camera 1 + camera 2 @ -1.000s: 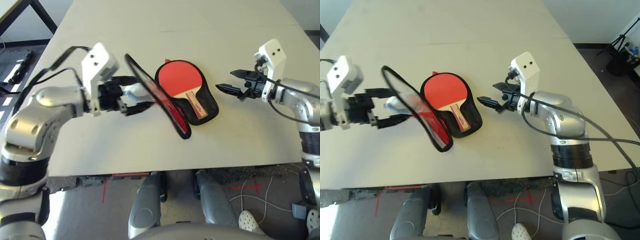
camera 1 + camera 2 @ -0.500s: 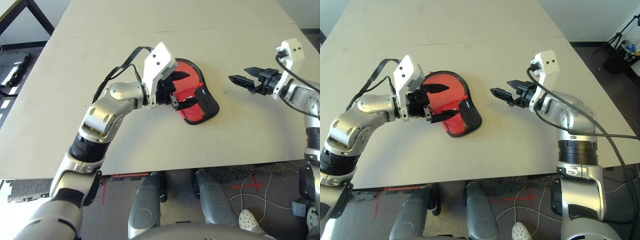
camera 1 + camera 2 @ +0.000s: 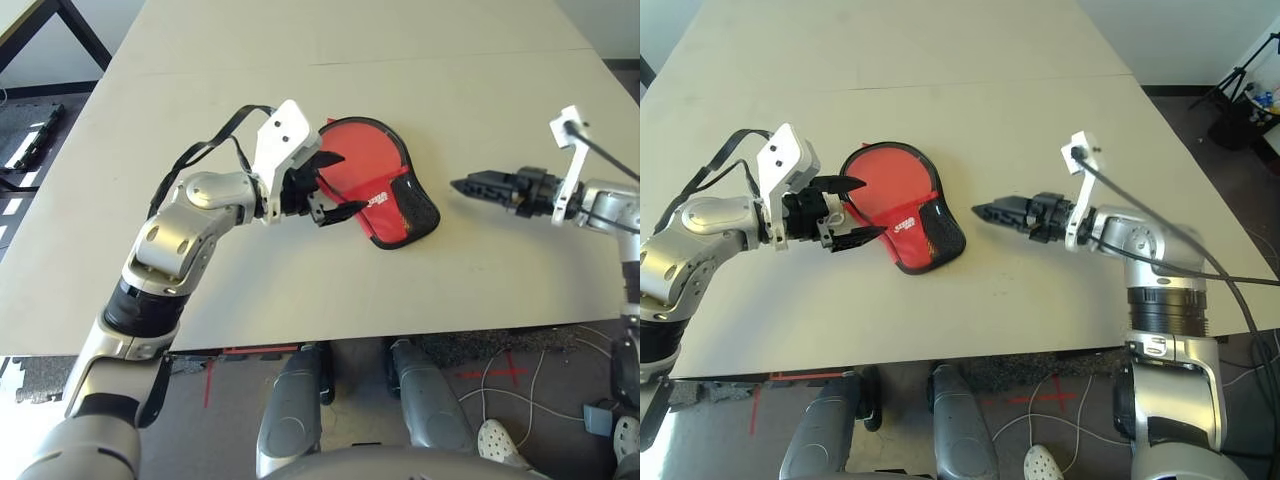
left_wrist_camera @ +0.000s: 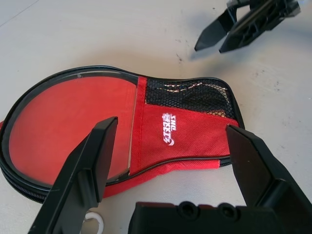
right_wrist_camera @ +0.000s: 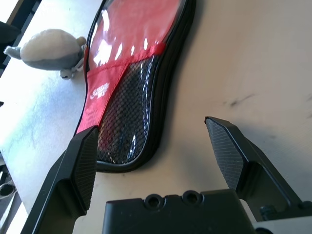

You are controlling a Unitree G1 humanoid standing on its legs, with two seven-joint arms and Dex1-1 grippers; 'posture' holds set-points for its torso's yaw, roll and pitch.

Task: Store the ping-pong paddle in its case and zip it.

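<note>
The case (image 3: 378,188) lies flat on the table with its flap folded shut, red with a white logo (image 4: 168,129) and a black mesh corner (image 4: 192,93). The red face of the ping-pong paddle (image 4: 68,117) shows through the clear half; its handle is hidden under the fabric. My left gripper (image 3: 350,182) is open, with its fingers spread over the case's near left side and nothing between them. My right gripper (image 3: 458,186) is open, a short way right of the case and pointing at its mesh end (image 5: 124,122).
A grey-white plush toy (image 5: 48,48) lies on the table just beyond the case, close to my left gripper. The table (image 3: 300,290) runs wide and bare in front of the case and behind it. Its front edge is near.
The case's flap, held upright a second ago, now lies folded over the paddle. My left gripper swung over the case, then drew back a little. My right gripper turned on its side.
</note>
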